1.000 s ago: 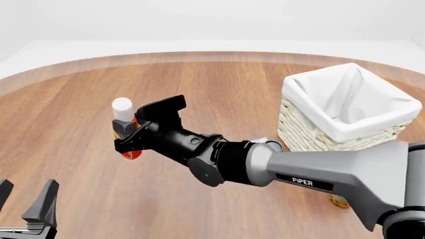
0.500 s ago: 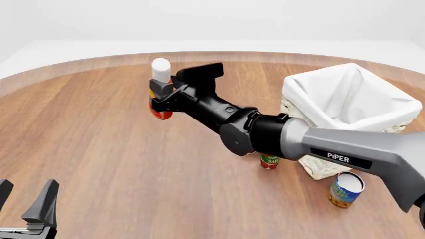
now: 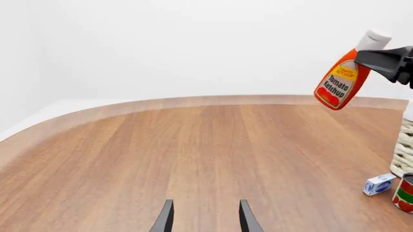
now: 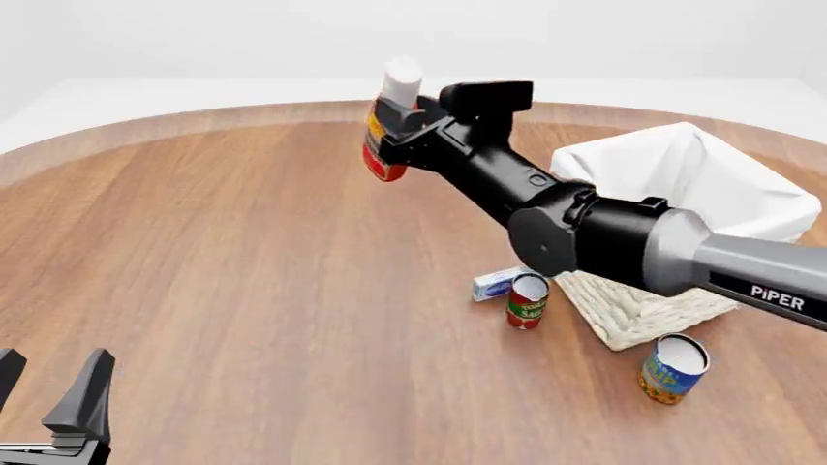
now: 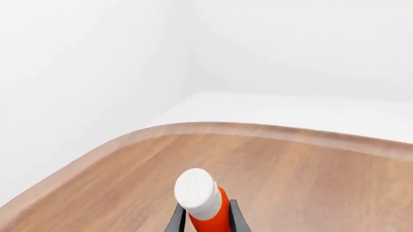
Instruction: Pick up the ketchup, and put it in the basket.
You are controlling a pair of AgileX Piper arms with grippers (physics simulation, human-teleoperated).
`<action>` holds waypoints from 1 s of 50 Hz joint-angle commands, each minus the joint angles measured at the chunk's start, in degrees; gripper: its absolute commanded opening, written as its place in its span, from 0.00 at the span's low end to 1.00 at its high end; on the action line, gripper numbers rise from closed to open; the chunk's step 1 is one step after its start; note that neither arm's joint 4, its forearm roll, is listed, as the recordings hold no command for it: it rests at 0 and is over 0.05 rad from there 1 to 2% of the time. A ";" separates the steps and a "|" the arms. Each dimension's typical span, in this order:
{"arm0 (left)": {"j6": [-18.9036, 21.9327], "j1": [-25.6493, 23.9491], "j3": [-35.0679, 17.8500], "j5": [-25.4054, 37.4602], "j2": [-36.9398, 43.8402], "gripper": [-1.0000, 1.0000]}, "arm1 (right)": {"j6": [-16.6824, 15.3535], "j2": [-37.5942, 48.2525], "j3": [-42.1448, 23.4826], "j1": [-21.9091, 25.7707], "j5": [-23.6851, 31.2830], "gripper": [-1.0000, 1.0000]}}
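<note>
Right gripper (image 4: 403, 124) fingers pinching the ketchup (image 4: 386, 126) high; carry it squarely over the basket (image 4: 762, 208) before releasing. Left gripper (image 4: 49, 387) fingers spread, idle.

Ketchup (image 4: 389, 124): you hold it in the right gripper (image 4: 411, 131), high above the table (image 4: 232, 291), left of the basket (image 4: 672, 232).
Cans: one (image 4: 528, 300) at the basket's near-left corner, beside a small box (image 4: 494, 284); another (image 4: 673, 368) before the basket.
Left gripper (image 4: 52, 402): near-left, low.
</note>
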 commanded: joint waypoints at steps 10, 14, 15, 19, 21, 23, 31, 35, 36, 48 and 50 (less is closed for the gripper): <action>0.00 0.00 0.00 0.00 0.00 1.00 | -0.16 -10.59 7.95 -5.56 -0.97 0.00; 0.00 0.00 0.00 0.00 0.00 1.00 | -0.16 -10.59 7.95 -5.56 -0.97 0.00; 0.00 0.00 0.00 0.00 0.00 1.00 | -1.05 -14.81 10.53 -8.02 -0.10 0.00; 0.00 0.00 0.00 0.00 0.00 1.00 | -1.41 -15.97 10.93 -9.21 0.26 0.00; 0.00 0.00 0.00 0.00 0.00 1.00 | -2.07 -17.23 11.63 -10.76 0.76 0.00; 0.00 0.00 0.00 0.00 0.00 1.00 | -2.06 -18.45 12.52 -12.24 0.86 0.00; 0.00 0.00 0.00 0.00 0.00 1.00 | -2.50 -21.40 15.45 -16.87 0.74 0.00; 0.00 0.00 0.00 0.00 0.00 1.00 | -2.15 -23.37 17.63 -18.96 0.42 0.00; 0.00 0.00 0.00 0.00 0.00 1.00 | -2.15 -23.38 17.64 -18.96 0.41 0.00; 0.00 0.00 0.00 0.00 0.00 1.00 | -0.71 -28.06 23.10 -28.01 -0.71 0.00; 0.00 0.00 0.00 0.00 0.00 1.00 | -0.32 -28.65 23.82 -28.73 -1.06 0.00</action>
